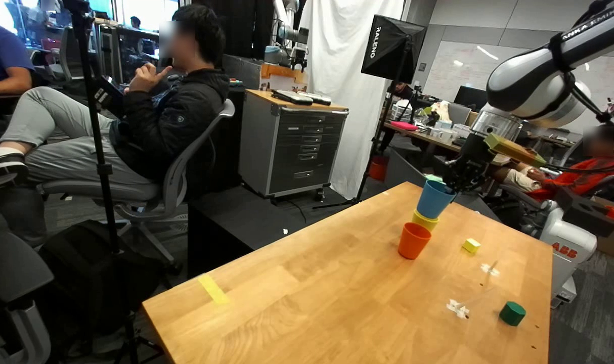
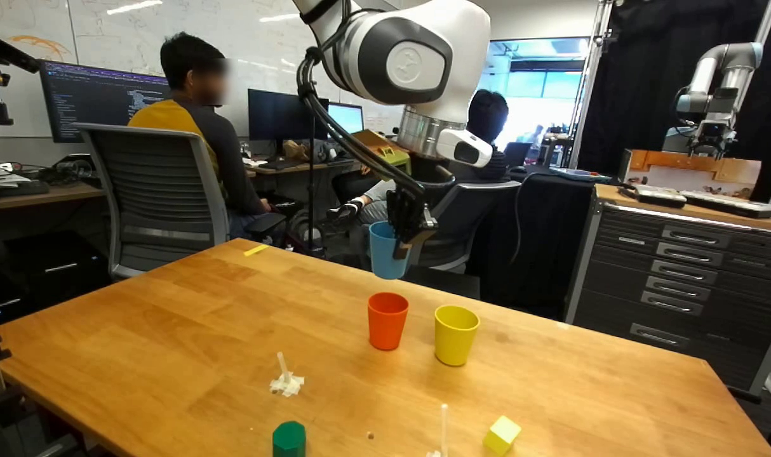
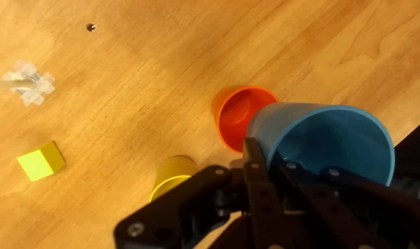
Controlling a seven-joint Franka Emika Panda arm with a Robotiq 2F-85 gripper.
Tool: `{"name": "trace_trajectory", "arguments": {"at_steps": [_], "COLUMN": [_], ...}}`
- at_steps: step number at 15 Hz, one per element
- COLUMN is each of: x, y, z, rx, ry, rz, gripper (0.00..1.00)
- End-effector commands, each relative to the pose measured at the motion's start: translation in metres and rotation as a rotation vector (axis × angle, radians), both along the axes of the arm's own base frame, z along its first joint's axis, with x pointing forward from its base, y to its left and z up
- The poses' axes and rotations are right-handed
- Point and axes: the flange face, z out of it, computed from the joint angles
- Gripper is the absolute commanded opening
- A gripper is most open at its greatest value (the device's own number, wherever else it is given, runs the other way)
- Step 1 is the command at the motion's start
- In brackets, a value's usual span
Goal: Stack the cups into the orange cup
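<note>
We see the black pincer (image 3: 268,156) with its two fingers drawn nearly together, nipping the wall of the small blue plastic cup (image 3: 334,138) at the rim. One finger lies along the outside of that cup, the other reaches inside it, and in the wrist view the cup's mouth sits at about three o'clock from the fingertips. In an exterior view we see the blue cup held mouth up, its base raised above the level of the brown wooden table (image 2: 201,324).

The small, tapered orange-red plastic cup (image 3: 243,110) stands on the table at about eleven o'clock from the pincer in the wrist view, part of its rim hidden from us behind the blue cup. In an exterior view we find it at six o'clock from the blue cup, apart from it, while the small yellow plastic cup (image 2: 455,336) stands upright near it, between three and four o'clock, the two apart.

From the wrist, we see the yellow cup between eight and nine o'clock of the pincer, partly covered by the linkage. Farther out at nine o'clock lies a small bright-yellow cube (image 3: 40,162); between nine and ten, a patch of whitish tape (image 3: 37,88) holds a pale rod (image 3: 6,84).
</note>
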Motion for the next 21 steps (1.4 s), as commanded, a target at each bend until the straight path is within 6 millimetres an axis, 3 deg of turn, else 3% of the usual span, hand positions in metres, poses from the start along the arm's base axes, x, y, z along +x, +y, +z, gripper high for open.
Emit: {"name": "trace_trajectory", "arguments": {"at_steps": [1,11,21], "x": [0.012,0.016,0.029], "y": [0.008,-0.006,-0.007], "z": [-0.006,-0.027,-0.049], "rx": [-0.015,-0.024,-0.048], "ry": [0.027,0.048,0.064], "rz": [0.006,-0.026,-0.008], "gripper": [0.05,0.05,0.05]}}
